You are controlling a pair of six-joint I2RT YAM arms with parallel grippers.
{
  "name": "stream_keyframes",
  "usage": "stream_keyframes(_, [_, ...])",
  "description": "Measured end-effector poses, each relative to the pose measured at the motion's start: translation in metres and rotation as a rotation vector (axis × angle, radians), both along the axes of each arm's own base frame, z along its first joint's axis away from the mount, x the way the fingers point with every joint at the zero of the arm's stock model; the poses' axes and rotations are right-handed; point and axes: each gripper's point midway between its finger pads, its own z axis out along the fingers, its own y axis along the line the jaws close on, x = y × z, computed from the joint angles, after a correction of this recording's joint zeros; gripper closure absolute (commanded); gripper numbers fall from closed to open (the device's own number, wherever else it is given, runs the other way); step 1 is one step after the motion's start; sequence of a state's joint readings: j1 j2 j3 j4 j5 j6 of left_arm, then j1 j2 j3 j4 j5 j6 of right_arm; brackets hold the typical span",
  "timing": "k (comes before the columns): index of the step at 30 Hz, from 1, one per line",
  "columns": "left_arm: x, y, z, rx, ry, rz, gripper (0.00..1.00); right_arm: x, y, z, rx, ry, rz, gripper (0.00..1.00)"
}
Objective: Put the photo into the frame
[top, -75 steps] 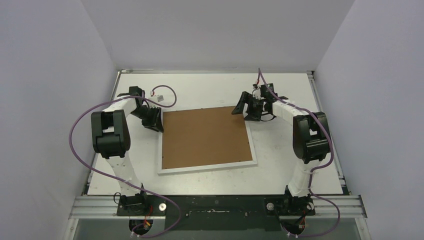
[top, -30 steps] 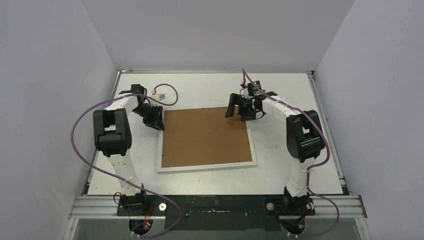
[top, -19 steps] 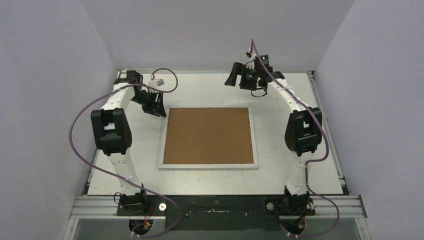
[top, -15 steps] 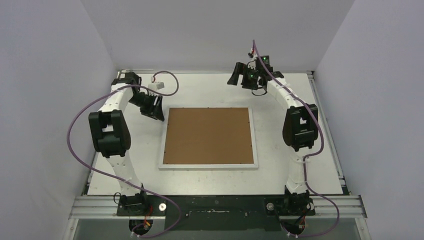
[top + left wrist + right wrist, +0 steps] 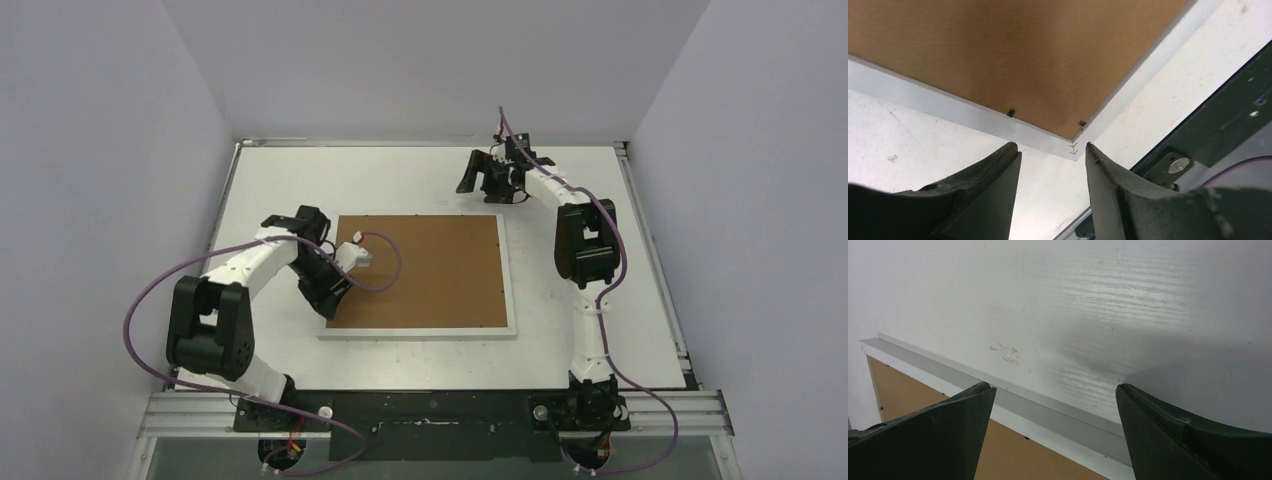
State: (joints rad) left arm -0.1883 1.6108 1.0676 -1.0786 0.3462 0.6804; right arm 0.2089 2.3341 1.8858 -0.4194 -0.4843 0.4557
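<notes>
Left claw (image 5: pixel 1050 152), swung nearer, hovers half-open just before the frame (image 5: pixel 948 107), at its near-left corner; right claw (image 5: pixel 1055 390) gapes wide.

We look along the left gripper (image 5: pixel 1050 150); its two dark fingers (image 5: pixel 990 190) rise from the lower edge and stand apart, white table (image 5: pixel 908 150) showing through the gap; just ahead of the tips, in line with that gap, lies a corner of the frame (image 5: pixel 948 107), its pale border running away up-left and up-right; whether the tips touch it we cannot tell; inside the border lies the brown board (image 5: pixel 1013 45); two small black tabs (image 5: pixel 1011 112) sit at its edge, one either side of the corner; right of the right finger runs a black rail (image 5: pixel 1218 125) with a silver bolt (image 5: pixel 1175 165); a purple cable (image 5: pixel 1253 162) shows beyond.
</notes>
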Motion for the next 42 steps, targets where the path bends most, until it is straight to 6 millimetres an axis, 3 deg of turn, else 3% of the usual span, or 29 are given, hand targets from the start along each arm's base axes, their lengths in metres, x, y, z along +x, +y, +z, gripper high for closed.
stream_keyframes(8, [-0.035, -0.009, -0.01, 0.114, -0.167, -0.267, 0.5, -0.003, 0.0, -0.006, 0.004, 0.007, -0.001, 0.05])
stream_keyframes(12, [-0.041, -0.009, -0.019, 0.173, -0.257, -0.347, 0.5, -0.002, 0.0, -0.007, 0.005, 0.004, -0.002, 0.05])
stream_keyframes(16, [-0.036, -0.007, -0.027, 0.231, -0.385, -0.398, 0.5, -0.001, 0.001, -0.006, 0.008, 0.0, -0.005, 0.07])
stream_keyframes(23, [0.003, 0.024, -0.031, 0.407, -0.591, -0.326, 0.51, -0.012, 0.0, -0.008, 0.011, -0.009, -0.003, 0.1])
stream_keyframes(27, [0.028, 0.047, -0.026, 0.475, -0.648, -0.241, 0.51, -0.048, -0.003, -0.009, -0.001, 0.009, 0.002, 0.12])
stream_keyframes(32, [0.063, 0.078, -0.023, 0.569, -0.689, -0.165, 0.51, -0.119, -0.017, -0.012, -0.007, 0.066, -0.018, 0.12])
stream_keyframes(38, [0.122, 0.079, -0.019, 0.615, -0.713, -0.12, 0.52, -0.191, -0.029, -0.014, 0.002, 0.119, -0.053, 0.12])
stream_keyframes(42, [0.184, 0.069, -0.009, 0.604, -0.797, -0.027, 0.53, -0.231, -0.023, -0.015, 0.014, 0.149, -0.047, 0.12])
